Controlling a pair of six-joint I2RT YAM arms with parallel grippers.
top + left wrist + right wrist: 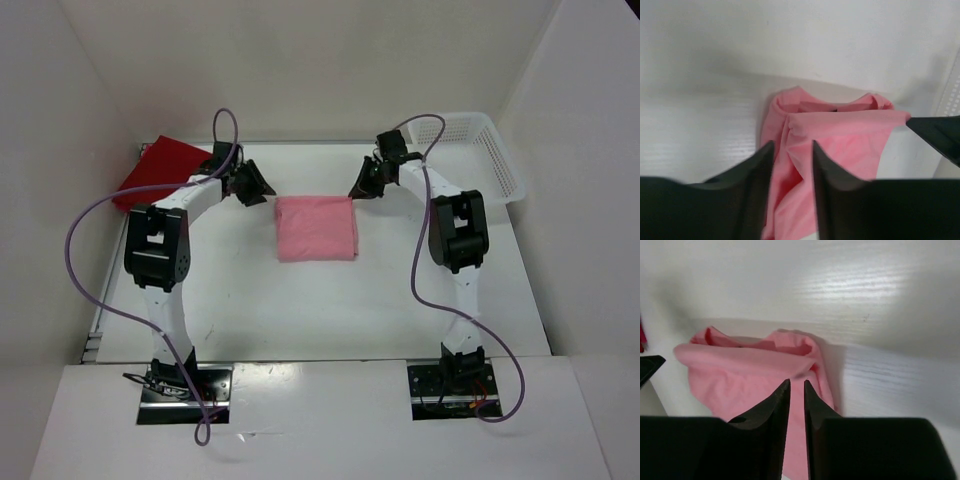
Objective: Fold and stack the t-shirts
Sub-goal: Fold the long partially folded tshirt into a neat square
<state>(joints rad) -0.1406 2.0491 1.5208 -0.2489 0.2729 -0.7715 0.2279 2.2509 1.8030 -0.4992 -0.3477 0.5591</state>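
A folded light pink t-shirt (316, 228) lies flat near the middle of the white table (300, 310), its edges squared and white tabletop showing on all four sides, the widest stretch toward 6 o'clock, between the shirt and the arm bases. The left gripper (252, 185) hangs just off the shirt's corner at 10 o'clock, its jaws parted with a plain gap and nothing between them; the left wrist view looks past the fingers (760, 170) onto the cloth's bunched fold. The right gripper (362, 185) hangs just off the corner at 2 o'clock, its jaws parted only by a narrow slit, and its fingers (777, 405) clasp no cloth. A dark red t-shirt (160, 172) lies at the table's 10 o'clock corner, reaching the left edge, well apart from the pink one. A white mesh basket (490, 150) stands at the 2 o'clock corner against the right edge. Plain white walls (300, 70) close in the far, left and right sides
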